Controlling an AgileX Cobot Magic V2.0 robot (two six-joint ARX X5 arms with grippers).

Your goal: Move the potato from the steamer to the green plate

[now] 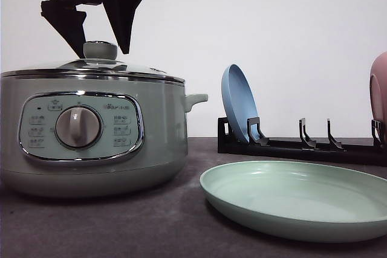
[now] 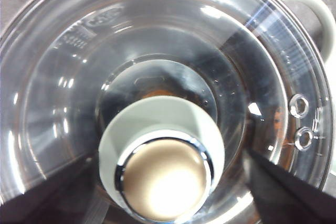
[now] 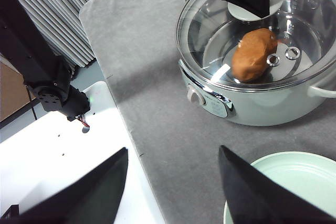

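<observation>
So my left gripper (image 1: 101,46) hangs spread wide around the lid knob (image 1: 100,49), upper left of frame. Lid's on the steamer (image 1: 91,143), potato (image 3: 254,53) inside. Next: clamp, lift. Right gripper (image 3: 173,192) gapes too, near the green plate (image 1: 296,200).

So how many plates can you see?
3: the green plate lies flat on the table beside the steamer, the blue plate stands in the rack, and a pink plate shows at the rack's right end.
</observation>
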